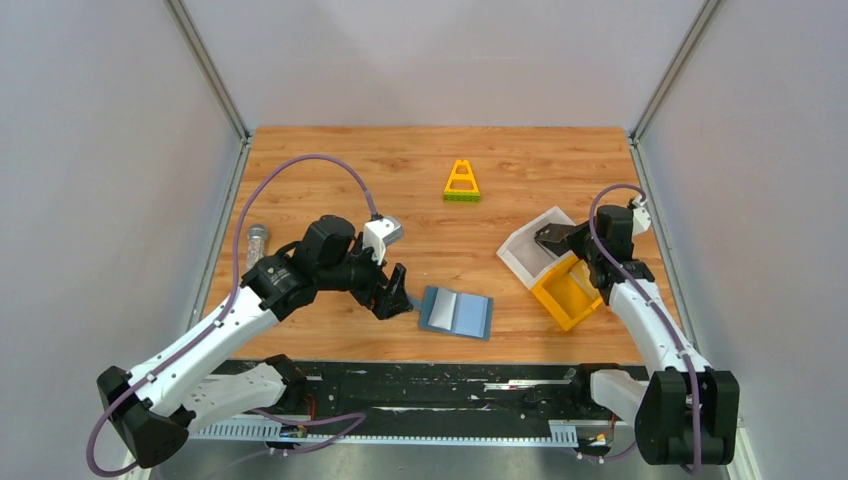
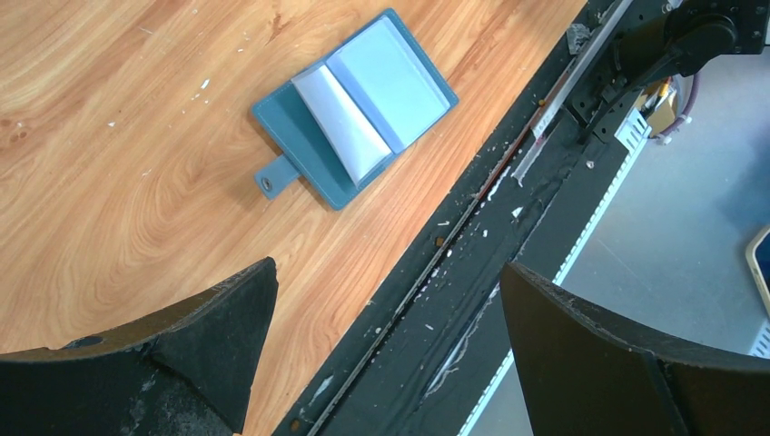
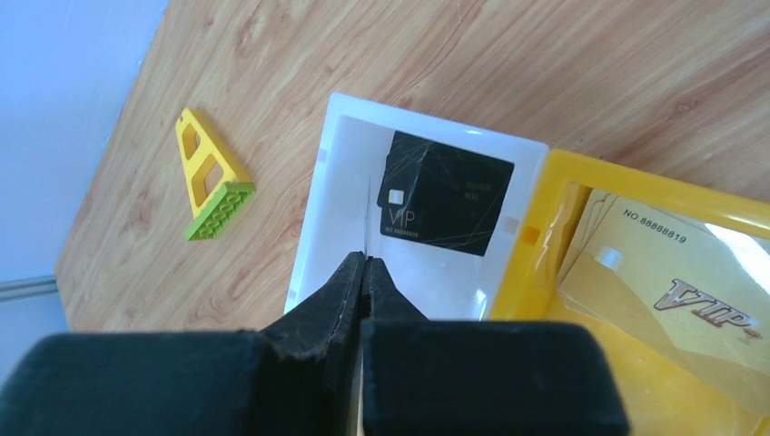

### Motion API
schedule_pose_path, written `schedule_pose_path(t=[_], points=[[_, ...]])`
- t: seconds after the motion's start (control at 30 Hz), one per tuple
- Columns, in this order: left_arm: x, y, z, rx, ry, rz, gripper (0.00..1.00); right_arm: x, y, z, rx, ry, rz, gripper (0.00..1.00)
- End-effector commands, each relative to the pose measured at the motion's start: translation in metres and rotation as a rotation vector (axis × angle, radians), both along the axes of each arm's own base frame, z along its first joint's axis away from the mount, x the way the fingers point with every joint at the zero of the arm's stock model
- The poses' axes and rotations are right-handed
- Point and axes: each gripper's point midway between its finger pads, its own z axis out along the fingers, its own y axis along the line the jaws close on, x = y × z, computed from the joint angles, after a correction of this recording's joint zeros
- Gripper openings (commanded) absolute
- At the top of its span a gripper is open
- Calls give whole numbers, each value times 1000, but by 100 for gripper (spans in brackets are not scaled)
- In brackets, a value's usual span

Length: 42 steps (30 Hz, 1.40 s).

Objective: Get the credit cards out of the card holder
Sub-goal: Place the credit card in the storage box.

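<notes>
The left gripper (image 1: 393, 296) hangs with its jaws spread wide just left of the card holder (image 1: 456, 312), near the front edge of the wooden table (image 1: 400, 160). The slate-blue bifold lies open and flat on the wood. In the left wrist view the card holder (image 2: 359, 104) shows pale, glossy pocket panels, and a small tab with a snap sticks out from the edge nearest the left gripper (image 2: 387, 266), whose fingers are clear of it.

On the right side of the table, the right gripper (image 1: 550, 238) hovers over a white bin (image 1: 520, 255) that sits against a yellow bin (image 1: 565, 290). From the wrist, the right gripper (image 3: 363, 259) has its fingers pressed together. A hair-thin line runs up from their tips, and what it is cannot be told. A black VIP card (image 3: 445, 195) lies flat in the white bin (image 3: 331, 173). Gold VIP cards (image 3: 672, 291) lie stacked in the yellow bin (image 3: 545, 191).

A yellow triangular toy block (image 1: 461, 182) with a green base stands apart near the back of the table. A microphone lies at the left edge.
</notes>
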Motion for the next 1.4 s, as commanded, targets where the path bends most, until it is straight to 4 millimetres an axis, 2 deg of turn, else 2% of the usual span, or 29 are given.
schedule_pose_path(t=[0.0,0.5,0.6,0.9,1.1,1.3,1.37], points=[[0,2,3,-8,-34,-14,100,17,-19,9,29,-81,-109,0],[-1,2,9,-25,-59,-22,100,28,-27,-15,40,-47,-140,0],[-1,2,9,-25,-61,-21,100,32,-27,-13,45,-68,-141,0],[-1,3,10,-28,-65,-17,100,34,-28,-25,57,-44,-154,0],[-1,3,11,-32,-70,-16,100,32,-34,-25,45,-35,-183,10],[0,3,11,-31,-72,-13,100,30,-39,-18,34,-47,-206,12],[0,3,12,-32,-74,-13,100,25,-40,-22,28,-18,-215,12]])
